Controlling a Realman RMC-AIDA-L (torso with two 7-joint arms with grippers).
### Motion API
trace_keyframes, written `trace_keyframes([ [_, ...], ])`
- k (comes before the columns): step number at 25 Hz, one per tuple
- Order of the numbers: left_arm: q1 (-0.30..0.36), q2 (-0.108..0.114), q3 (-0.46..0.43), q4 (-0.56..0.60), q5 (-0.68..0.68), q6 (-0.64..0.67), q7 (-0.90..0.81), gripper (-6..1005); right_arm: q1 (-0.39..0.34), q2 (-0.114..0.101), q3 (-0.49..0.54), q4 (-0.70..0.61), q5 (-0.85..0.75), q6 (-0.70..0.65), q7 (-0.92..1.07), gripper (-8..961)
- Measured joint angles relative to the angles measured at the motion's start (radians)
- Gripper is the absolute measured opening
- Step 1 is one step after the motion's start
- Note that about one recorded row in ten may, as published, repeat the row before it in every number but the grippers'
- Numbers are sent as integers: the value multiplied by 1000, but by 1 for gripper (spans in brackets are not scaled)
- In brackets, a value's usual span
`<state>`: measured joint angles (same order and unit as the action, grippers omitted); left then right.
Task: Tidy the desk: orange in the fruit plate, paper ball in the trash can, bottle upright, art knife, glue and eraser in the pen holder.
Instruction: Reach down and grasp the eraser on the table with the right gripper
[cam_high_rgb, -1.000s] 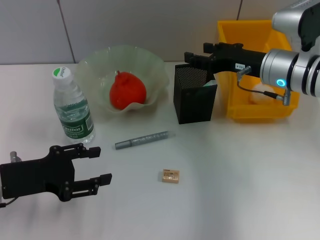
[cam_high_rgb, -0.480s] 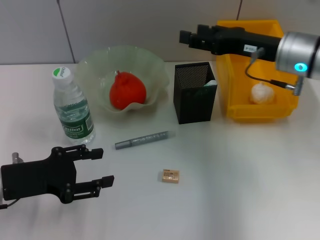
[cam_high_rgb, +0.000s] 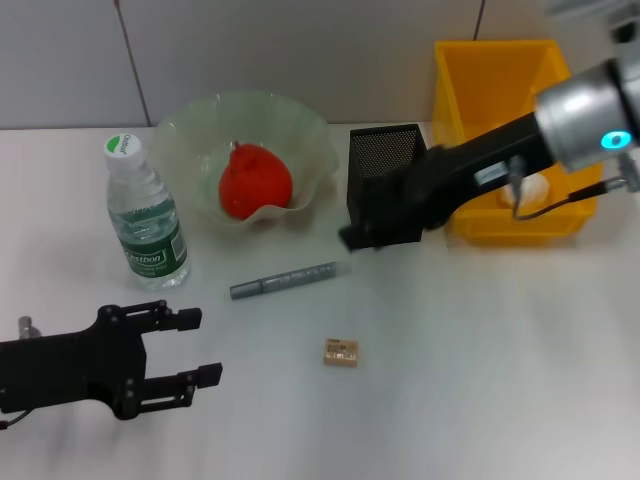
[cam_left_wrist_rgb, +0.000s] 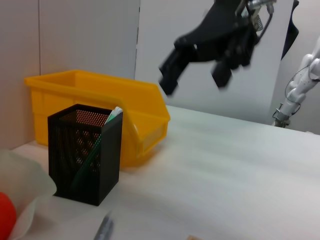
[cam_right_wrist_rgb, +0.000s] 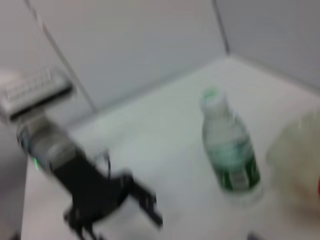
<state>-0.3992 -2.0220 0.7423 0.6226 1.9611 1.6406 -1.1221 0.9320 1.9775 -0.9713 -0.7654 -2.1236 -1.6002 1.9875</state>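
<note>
Eraser (cam_high_rgb: 340, 352) is lying flat out on the table (cam_high_rgb: 480, 350) near the front, just in front of the grey pen (cam_high_rgb: 284, 280) and well apart from the mesh holder (cam_high_rgb: 385, 175). From my head cam, the orange (cam_high_rgb: 255, 180) sits in the plate (cam_high_rgb: 200, 125), the bottle (cam_high_rgb: 145, 215) stands upright beside it, and the paper ball (cam_high_rgb: 530, 190) is in the yellow bin (cam_high_rgb: 490, 75). My right gripper (cam_high_rgb: 375, 225) hangs high in front of the holder, too blurry to read its fingers, while the left gripper (cam_high_rgb: 190, 350) sits front-left with fingers spread and nothing between them.
</note>
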Motion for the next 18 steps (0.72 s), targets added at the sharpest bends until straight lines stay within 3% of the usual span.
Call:
trace_keyframes([
  [2, 0, 0, 0, 0, 0, 0, 0, 713, 27, 9, -18, 1, -49, -4, 12, 722],
  [5, 4, 3, 0, 0, 0, 1, -4, 713, 90, 50, -104, -4, -166, 0, 50, 721],
  [6, 22, 22, 9, 4, 8, 13, -5, 713, 90, 50, -104, -4, -166, 0, 50, 721],
  [8, 22, 22, 9, 4, 8, 13, -5, 713, 117, 74, -131, -3, -221, 13, 58, 721],
  [9, 27, 30, 11, 5, 13, 20, -5, 713, 128, 84, -139, 0, -247, 21, 60, 721],
  [10, 39, 59, 12, 7, 17, 58, -8, 713, 141, 94, -153, 5, -274, 32, 65, 721],
  [11, 39, 59, 12, 7, 17, 58, -8, 713, 155, 101, -171, 14, -297, 46, 71, 720],
  [13, 41, 76, 12, 8, 33, 84, -15, 713, 174, 105, -210, 32, -309, 71, 83, 720],
  [15, 42, 109, 5, 11, 78, 111, -31, 713, 194, 107, -273, 53, -309, 110, 103, 720],
  [16, 42, 109, 5, 11, 78, 111, -31, 713, 194, 107, -273, 53, -309, 110, 103, 719],
  [18, 49, 130, -2, 10, 81, 121, -30, 713, 202, 108, -300, 59, -309, 126, 113, 719],
])
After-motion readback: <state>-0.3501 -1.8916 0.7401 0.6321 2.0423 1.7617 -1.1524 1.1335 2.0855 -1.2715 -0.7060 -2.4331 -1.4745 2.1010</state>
